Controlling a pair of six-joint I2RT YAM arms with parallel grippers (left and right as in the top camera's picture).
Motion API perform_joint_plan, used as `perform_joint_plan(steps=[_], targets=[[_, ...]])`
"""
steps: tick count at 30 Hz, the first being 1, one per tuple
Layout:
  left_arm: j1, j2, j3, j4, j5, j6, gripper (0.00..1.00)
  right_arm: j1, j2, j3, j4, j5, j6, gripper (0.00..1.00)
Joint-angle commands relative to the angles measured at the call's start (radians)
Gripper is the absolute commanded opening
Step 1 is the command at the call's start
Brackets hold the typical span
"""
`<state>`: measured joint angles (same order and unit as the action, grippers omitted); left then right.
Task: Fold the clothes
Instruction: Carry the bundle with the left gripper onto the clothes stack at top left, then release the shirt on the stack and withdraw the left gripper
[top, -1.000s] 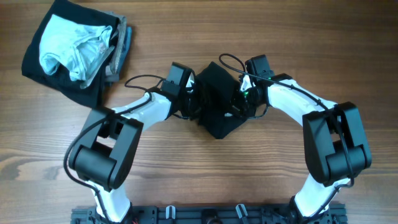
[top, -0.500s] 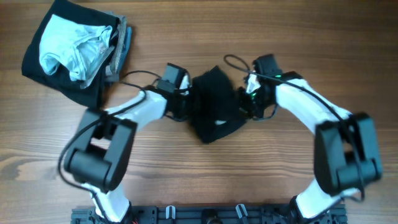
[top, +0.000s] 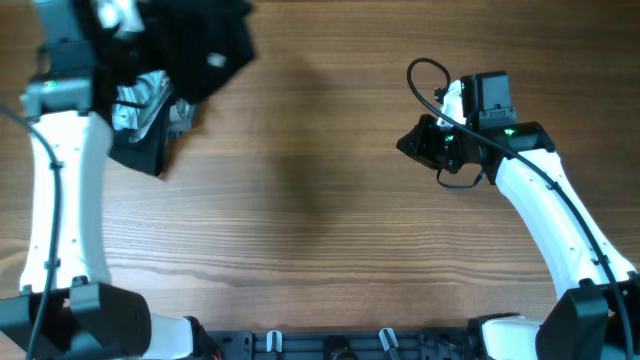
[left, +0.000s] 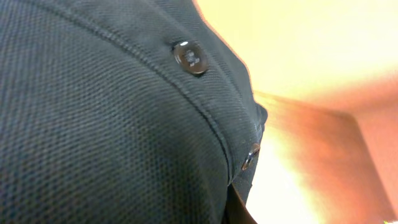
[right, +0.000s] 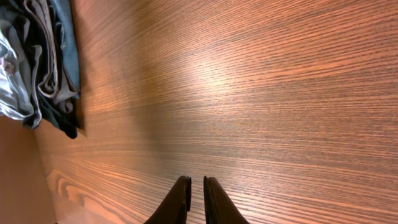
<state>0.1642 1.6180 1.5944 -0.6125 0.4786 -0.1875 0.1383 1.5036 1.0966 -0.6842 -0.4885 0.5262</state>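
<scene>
A black buttoned garment (top: 205, 50) hangs at the far left corner, lifted off the table by my left gripper (top: 150, 30), which is shut on it. Its knit fabric (left: 93, 124) and a dark button (left: 189, 56) fill the left wrist view and hide the fingers. Below it lies a pile of clothes (top: 135, 110), pale blue and grey on black, also seen in the right wrist view as folded layers (right: 37, 62). My right gripper (top: 408, 145) hovers at the right over bare wood, its jaws (right: 196, 183) shut with nothing between them.
The wooden table (top: 300, 200) spreads between the two arms. The right arm's black cable (top: 425, 75) loops above its wrist. A dark rail (top: 330, 345) runs along the near edge.
The left arm swung from the table's middle up to the far left corner, carrying the black garment. The right gripper stayed shut and drew back to the right.
</scene>
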Motion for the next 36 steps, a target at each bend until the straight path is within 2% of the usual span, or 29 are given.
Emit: perform_joint_plan(steps=[1,5,6,7,8,12,16,20,23,25,26,27,29,31,36], targets=[[0.147,0.075,0.014,0.058,-0.066,0.031,0.04,-0.003,-0.011,-0.001,-0.002,0.021,0.008,0.12],[0.238,0.252,0.014,0.121,-0.072,0.022,0.04,-0.003,-0.011,-0.001,-0.016,0.021,0.025,0.12],[0.25,0.293,0.014,0.123,-0.072,0.022,0.16,-0.003,-0.011,-0.001,-0.023,0.021,0.026,0.12],[0.262,0.333,0.014,0.114,-0.072,0.022,0.5,-0.003,-0.011,-0.001,-0.024,0.021,0.026,0.12],[0.272,0.358,0.014,0.098,-0.072,0.023,1.0,-0.003,-0.011,-0.001,-0.024,0.021,0.027,0.12],[0.317,0.331,0.05,0.013,-0.095,0.015,1.0,-0.003,-0.011,-0.001,-0.028,0.021,0.027,0.11],[0.36,0.193,0.248,-0.222,-0.076,0.031,1.0,-0.002,-0.028,-0.001,-0.043,0.022,0.027,0.09],[0.322,0.042,0.344,-0.38,0.072,0.212,0.99,0.007,-0.146,0.005,-0.045,0.104,0.018,0.09],[0.248,-0.067,0.345,-0.496,0.086,0.327,0.98,0.027,-0.279,0.032,-0.05,0.157,-0.052,0.1],[0.164,-0.145,0.345,-0.607,0.08,0.401,0.94,0.04,-0.389,0.057,-0.05,0.182,-0.14,0.14],[0.112,-0.188,0.344,-0.658,0.05,0.401,1.0,0.043,-0.451,0.064,-0.041,0.182,-0.198,0.19],[0.046,-0.235,0.344,-0.715,0.011,0.394,1.0,0.043,-0.524,0.064,-0.031,0.183,-0.25,0.29],[-0.081,-0.309,0.344,-0.811,-0.061,0.359,1.0,0.043,-0.601,0.064,-0.034,0.182,-0.272,0.68],[-0.16,-0.344,0.344,-0.871,-0.116,0.36,1.0,0.043,-0.642,0.064,-0.058,0.182,-0.26,1.0],[-0.22,-0.376,0.344,-0.889,-0.14,0.36,1.0,0.043,-0.657,0.064,-0.116,0.182,-0.248,1.0]])
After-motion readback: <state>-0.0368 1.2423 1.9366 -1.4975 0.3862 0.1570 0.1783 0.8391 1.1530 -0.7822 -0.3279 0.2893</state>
